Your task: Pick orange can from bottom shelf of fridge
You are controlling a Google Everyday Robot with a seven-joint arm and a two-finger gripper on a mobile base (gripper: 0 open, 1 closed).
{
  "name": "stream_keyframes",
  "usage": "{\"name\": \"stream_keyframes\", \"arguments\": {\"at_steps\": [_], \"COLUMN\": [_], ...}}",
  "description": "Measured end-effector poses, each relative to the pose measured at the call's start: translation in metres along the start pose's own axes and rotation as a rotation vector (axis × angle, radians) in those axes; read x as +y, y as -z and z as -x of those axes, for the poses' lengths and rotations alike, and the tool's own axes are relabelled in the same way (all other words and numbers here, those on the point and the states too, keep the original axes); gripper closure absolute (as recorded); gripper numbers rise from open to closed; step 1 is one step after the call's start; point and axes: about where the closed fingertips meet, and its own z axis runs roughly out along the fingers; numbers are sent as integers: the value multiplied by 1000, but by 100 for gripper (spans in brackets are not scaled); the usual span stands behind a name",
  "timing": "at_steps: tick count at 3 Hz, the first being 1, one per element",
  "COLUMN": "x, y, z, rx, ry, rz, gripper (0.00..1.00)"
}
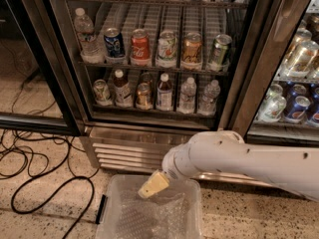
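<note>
Orange can (144,95) on bottom shelf (149,110) of fridge (246,83), centre frame, among 4 bottles, well above gripper (153,184). We see gripper over clear plastic bin (195,203); its opening we cannot tell.

Orange can (144,95) stands upright on the bottom shelf (130,109) of the fridge (69,86).
Small, amber-orange and silver-topped, the can sits near the front rail of the grey wire rack, left of centre, between two capped bottles (164,91). The gripper (153,184) hangs low before the louvred steel base, well apart from the can.
</note>
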Motion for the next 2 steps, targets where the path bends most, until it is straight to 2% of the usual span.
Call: {"name": "stream_keyframes", "arguments": {"at_steps": [1, 2], "x": [-30, -71], "y": [-34, -52], "z": [4, 9], "rx": [-76, -154], "ry": [-140, -262], "rz": [-57, -146], "gripper": [0, 0]}}
